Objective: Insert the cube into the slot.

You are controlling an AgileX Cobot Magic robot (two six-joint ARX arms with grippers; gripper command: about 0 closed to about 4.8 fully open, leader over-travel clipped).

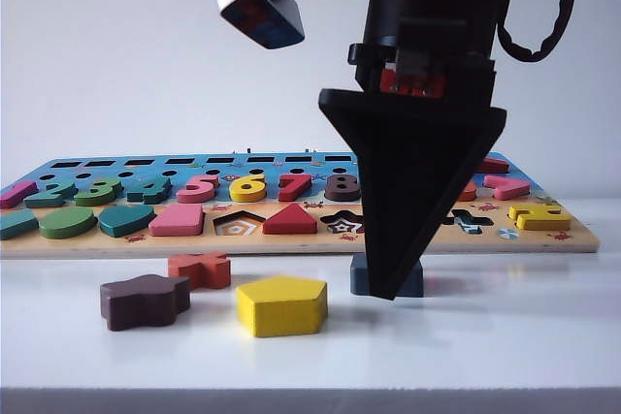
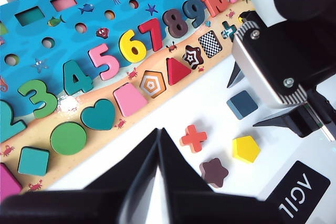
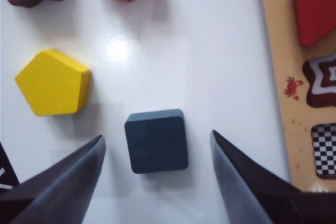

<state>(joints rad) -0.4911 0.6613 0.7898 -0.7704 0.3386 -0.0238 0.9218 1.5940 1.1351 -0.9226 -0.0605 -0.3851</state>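
The cube (image 3: 156,141) is a flat dark navy square block lying on the white table, just in front of the puzzle board. My right gripper (image 3: 156,135) is open and lowered over it, one finger on each side with a gap to each. In the exterior view the dark fingers (image 1: 388,239) hide most of the cube (image 1: 415,280). The slot (image 3: 324,150) is a checkerboard square recess in the board's sandy strip, close to the cube and empty. My left gripper (image 2: 158,130) is shut on nothing, held above the table away from the cube (image 2: 242,104).
A yellow pentagon (image 1: 281,304), a dark brown star-like block (image 1: 144,300) and a red cross (image 1: 200,269) lie loose on the table left of the cube. The long puzzle board (image 1: 291,242) with numbers and shapes runs along behind them.
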